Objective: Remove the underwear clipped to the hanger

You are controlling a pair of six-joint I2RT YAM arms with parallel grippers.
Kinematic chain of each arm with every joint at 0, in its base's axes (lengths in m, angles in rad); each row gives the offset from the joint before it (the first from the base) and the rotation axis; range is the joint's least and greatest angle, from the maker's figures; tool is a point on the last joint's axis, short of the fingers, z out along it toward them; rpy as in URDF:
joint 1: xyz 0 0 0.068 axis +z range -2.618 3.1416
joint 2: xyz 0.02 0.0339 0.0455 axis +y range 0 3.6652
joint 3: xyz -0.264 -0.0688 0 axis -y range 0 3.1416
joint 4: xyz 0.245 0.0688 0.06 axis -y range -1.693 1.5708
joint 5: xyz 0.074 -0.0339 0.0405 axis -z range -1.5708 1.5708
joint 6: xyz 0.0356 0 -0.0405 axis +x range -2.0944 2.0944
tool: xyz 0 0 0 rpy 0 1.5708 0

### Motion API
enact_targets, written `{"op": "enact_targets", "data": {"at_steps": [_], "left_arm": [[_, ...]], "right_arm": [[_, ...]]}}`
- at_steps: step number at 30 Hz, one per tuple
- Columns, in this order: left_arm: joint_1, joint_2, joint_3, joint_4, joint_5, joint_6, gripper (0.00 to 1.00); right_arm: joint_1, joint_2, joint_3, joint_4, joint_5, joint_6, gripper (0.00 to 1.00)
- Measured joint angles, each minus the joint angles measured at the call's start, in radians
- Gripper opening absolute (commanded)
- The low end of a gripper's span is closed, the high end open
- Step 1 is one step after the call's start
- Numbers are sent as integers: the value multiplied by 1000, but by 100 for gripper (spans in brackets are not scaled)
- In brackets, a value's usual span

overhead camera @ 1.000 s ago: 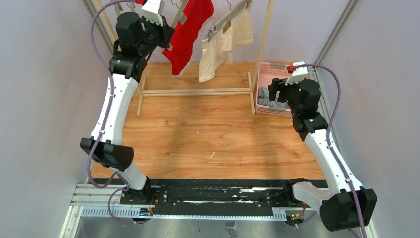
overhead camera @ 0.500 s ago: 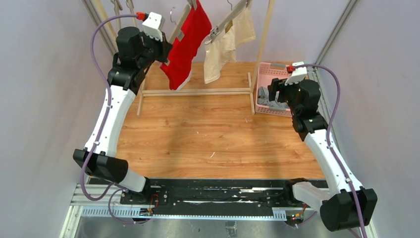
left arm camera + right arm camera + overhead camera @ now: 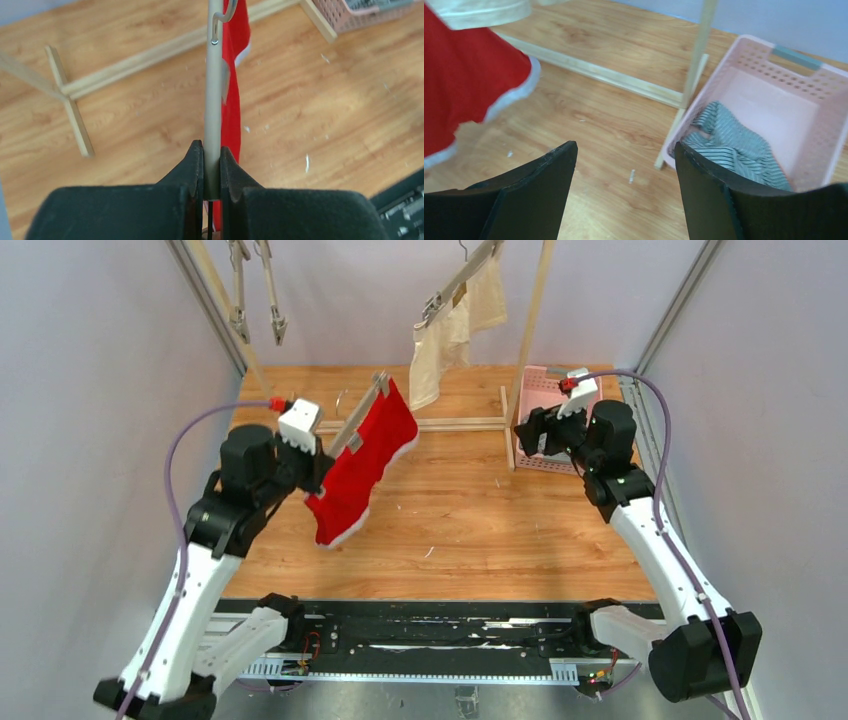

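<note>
left gripper (image 3: 212, 150) clenched on hanger (image 3: 214, 90) bar, which runs straight out from the jaws. red briefs (image 3: 362, 465) hang lengthwise along it, well left of basket (image 3: 794, 75). right gripper (image 3: 624, 147) released beside basket; grey briefs (image 3: 734, 145) inside.

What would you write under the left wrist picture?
Left fingers pinch the hanger, red briefs dangling beside it over the wooden table.

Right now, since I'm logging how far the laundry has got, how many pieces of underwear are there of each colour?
Red underwear: 1, clipped to the hanger in the left gripper
Cream underwear: 1, hanging on the rack
Grey striped underwear: 1, in the pink basket
Total: 3
</note>
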Motion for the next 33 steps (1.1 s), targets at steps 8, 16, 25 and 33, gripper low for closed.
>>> {"op": "enact_targets", "data": {"at_steps": [8,16,25,33], "left_arm": [[-23,-243,-182,-139,126,-35,0],[-40,-265,-176,-165,294,-46,0],[-46,-122,-62,-166,486,-17,0],[-49,-105,15,-164,582,1,0]], "right_arm": [[5,78,82,-21,-254,58,72],[5,140,120,174,-656,209,76],[29,216,180,508,-1001,442,77],[87,230,195,554,-1096,455,76]]}}
